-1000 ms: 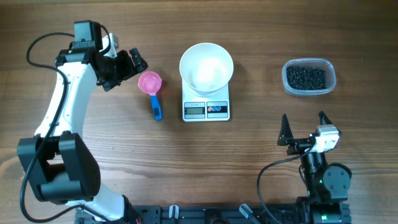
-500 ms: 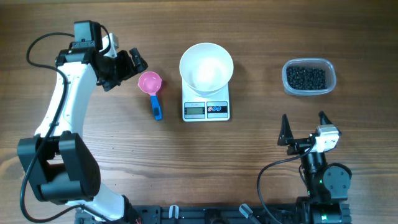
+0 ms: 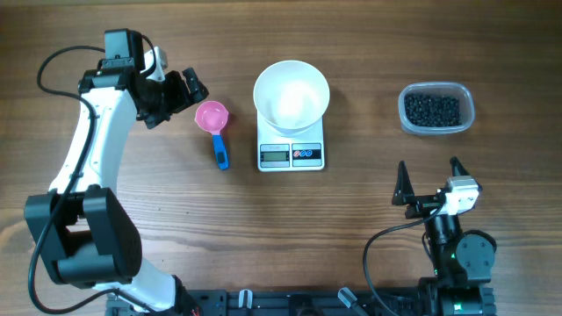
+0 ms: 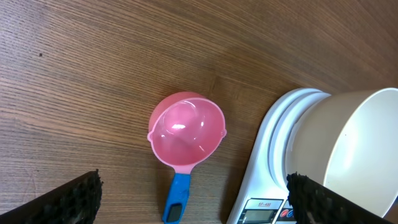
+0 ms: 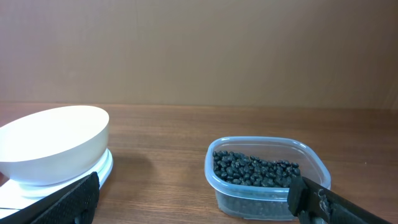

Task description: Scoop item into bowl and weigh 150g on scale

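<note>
Nothing has moved in the last second. The left gripper (image 3: 191,90) hangs at upper left beside the pink scoop (image 3: 212,117) and the right gripper (image 3: 429,183) waits at lower right, both with jaws wide and empty. The white bowl (image 3: 291,95) sits empty on the scale (image 3: 291,155) at top centre, and the black beans (image 3: 432,109) fill the clear tub (image 3: 406,118) at upper right, so scooping likely hasn't begun.

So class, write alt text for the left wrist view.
A pink scoop with a blue handle lies empty on the wooden table, beside a white scale carrying a white bowl. The open left pincer shows dark fingertips at the bottom corners.
</note>
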Controlling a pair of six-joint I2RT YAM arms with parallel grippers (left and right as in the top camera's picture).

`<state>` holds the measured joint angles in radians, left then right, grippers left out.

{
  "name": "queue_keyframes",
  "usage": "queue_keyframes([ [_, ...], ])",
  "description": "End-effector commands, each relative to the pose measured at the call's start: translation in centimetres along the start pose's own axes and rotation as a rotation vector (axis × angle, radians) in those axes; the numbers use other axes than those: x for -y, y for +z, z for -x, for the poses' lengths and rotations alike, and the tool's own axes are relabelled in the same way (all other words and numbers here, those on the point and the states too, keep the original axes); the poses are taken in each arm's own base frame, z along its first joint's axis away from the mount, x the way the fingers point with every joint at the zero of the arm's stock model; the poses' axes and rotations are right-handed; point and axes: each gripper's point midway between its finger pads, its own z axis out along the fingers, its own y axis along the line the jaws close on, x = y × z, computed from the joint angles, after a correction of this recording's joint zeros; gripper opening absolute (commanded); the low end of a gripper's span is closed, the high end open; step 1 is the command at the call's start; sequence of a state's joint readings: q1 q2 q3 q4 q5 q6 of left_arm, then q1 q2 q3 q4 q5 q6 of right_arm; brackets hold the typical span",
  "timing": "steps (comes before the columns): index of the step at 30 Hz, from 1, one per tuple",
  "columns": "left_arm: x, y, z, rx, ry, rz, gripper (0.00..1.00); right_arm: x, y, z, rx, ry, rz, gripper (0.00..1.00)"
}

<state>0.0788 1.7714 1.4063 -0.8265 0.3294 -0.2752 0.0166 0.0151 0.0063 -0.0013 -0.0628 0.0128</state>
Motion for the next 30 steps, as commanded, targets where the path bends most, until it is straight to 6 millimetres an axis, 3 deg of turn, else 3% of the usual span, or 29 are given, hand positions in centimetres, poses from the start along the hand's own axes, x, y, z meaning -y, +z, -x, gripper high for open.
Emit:
queue_keyframes([
  [1, 0.1, -0.5, 0.5, 0.021, 0.009, 0.003, 1.00, -0.2, 0.0, 0.2, 0.007, -0.010, 0.010, 1.00],
  [17, 0.1, -0.5, 0.4, 0.017, 0.009, 0.003, 1.00, -0.2, 0.0, 0.1, 0.003, -0.011, 0.009, 1.00],
  [19, -0.5, -0.5, -1.0, -0.038, -0.008, 0.036, 0.86, -0.2, 0.0, 0.1, 0.003, -0.011, 0.010, 1.00],
  [24, -3.4, 1.3, -4.4, -0.086, 0.013, 0.287, 0.75, -0.2, 0.0, 0.1, 0.003, -0.011, 0.009, 1.00],
  [30, -1.0, 4.6, -9.6, -0.137, 0.072, 0.342, 0.70, -0.2, 0.0, 0.1, 0.003, -0.011, 0.009, 1.00],
])
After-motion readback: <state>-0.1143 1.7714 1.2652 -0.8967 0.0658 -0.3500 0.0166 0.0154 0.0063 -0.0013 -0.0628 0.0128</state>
